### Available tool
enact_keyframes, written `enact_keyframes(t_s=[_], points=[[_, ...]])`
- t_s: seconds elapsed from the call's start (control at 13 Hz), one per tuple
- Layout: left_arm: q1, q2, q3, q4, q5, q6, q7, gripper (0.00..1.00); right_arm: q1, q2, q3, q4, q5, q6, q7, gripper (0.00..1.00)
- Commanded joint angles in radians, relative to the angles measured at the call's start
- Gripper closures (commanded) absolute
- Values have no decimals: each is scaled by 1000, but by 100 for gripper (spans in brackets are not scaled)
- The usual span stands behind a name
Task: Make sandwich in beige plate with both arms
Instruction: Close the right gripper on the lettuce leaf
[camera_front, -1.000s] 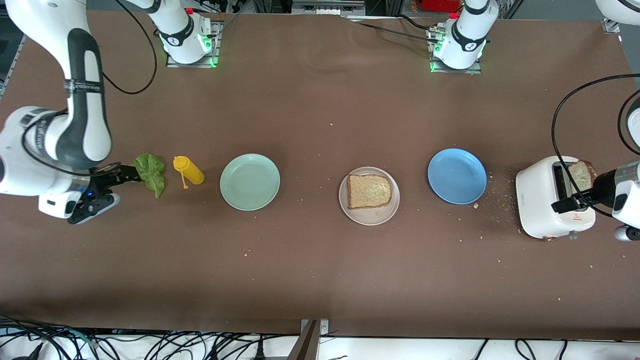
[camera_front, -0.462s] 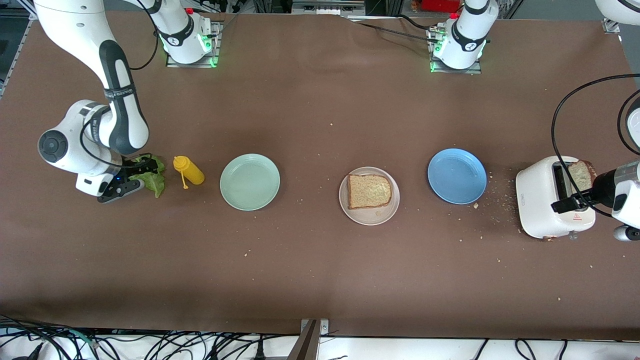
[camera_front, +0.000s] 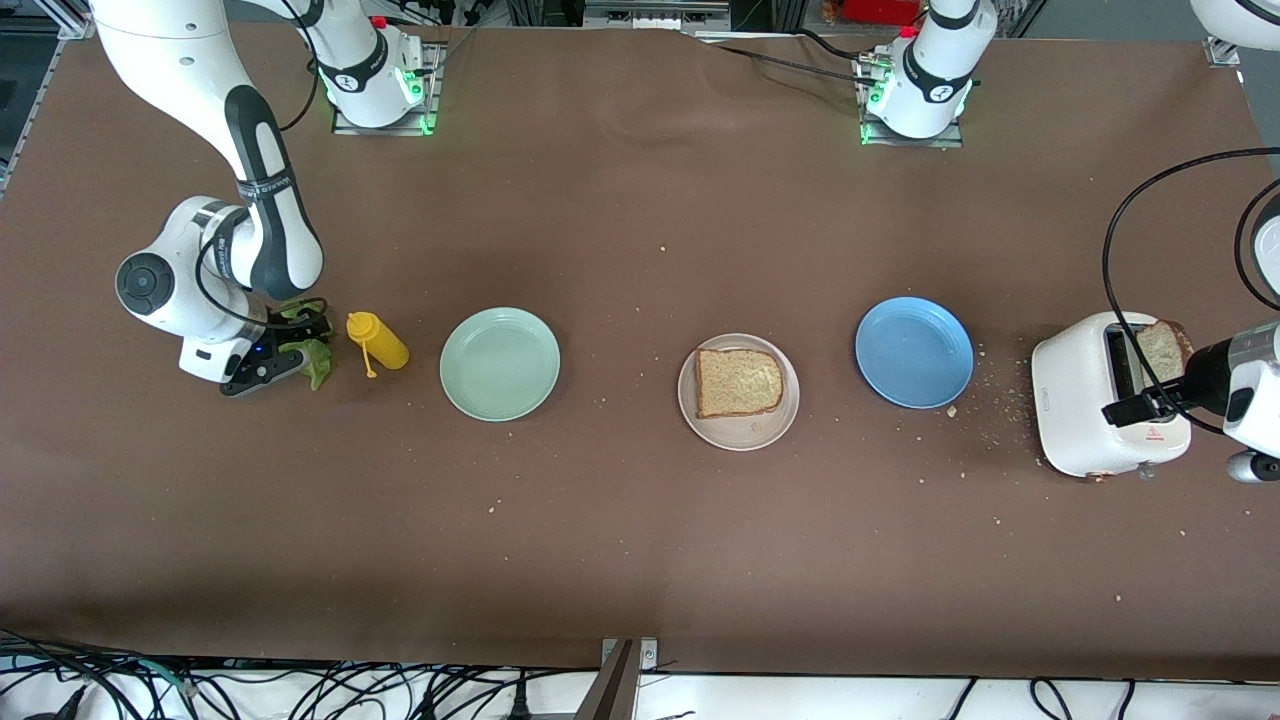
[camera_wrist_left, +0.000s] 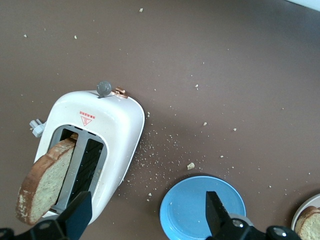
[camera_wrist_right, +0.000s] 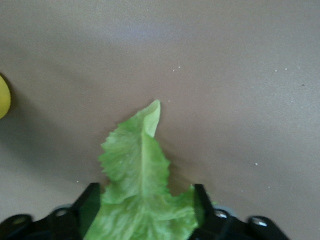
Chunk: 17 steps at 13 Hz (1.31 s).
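The right tool (camera_front: 290, 350) sits low over the lettuce (camera_front: 312, 358) at the right arm's end of the desk (camera_front: 620, 560), beside the yellow bottle (camera_front: 377, 341). From the front the arm's wrist covers most of the leaf, and only a green fringe shows. In the right wrist view the leaf (camera_wrist_right: 141, 190) lies between the two black fingers (camera_wrist_right: 85, 202), its base cut off at the picture's edge. The fingers stand spread on either side of it, and whether they touch it cannot be made out.

The beige plate (camera_front: 775, 425) lies mid-desk, between the green plate (camera_front: 499, 363) and the blue plate (camera_front: 913, 351), with one bread slice (camera_front: 738, 382) on it.

The left tool (camera_front: 1150, 405) hangs over the toaster (camera_front: 1080, 410) at the left arm's end, partly cut off at the frame edge. In the left wrist view its fingers (camera_wrist_left: 80, 215) stand wide apart and released, gripping nothing. A second slice (camera_wrist_left: 45, 182) leans half out of one toaster slot, and crumbs lie scattered around the toaster.
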Motion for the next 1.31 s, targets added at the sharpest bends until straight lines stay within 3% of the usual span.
enact_keyframes(t_s=[0.0, 0.08, 0.23, 0.69, 0.85, 1.23], points=[[-8, -8, -1, -6, 38, -5, -10, 0, 2, -8, 0, -19, -17, 20, -14, 73], [-8, -8, -1, -6, 38, -4, -10, 0, 2, -8, 0, -19, -17, 20, -14, 87], [-8, -8, -1, -6, 38, -5, -10, 0, 2, -6, 0, -19, -16, 20, -14, 100], [-8, -8, -1, -7, 38, -5, -12, 0, 1, -27, -9, 22, -14, -1, -36, 100], [-8, -8, -1, -7, 38, -5, -12, 0, 1, -44, -33, 99, -14, -123, -34, 100], [-8, -8, -1, -9, 38, -5, -12, 0, -3, -43, -95, 421, -13, -522, 6, 100]])
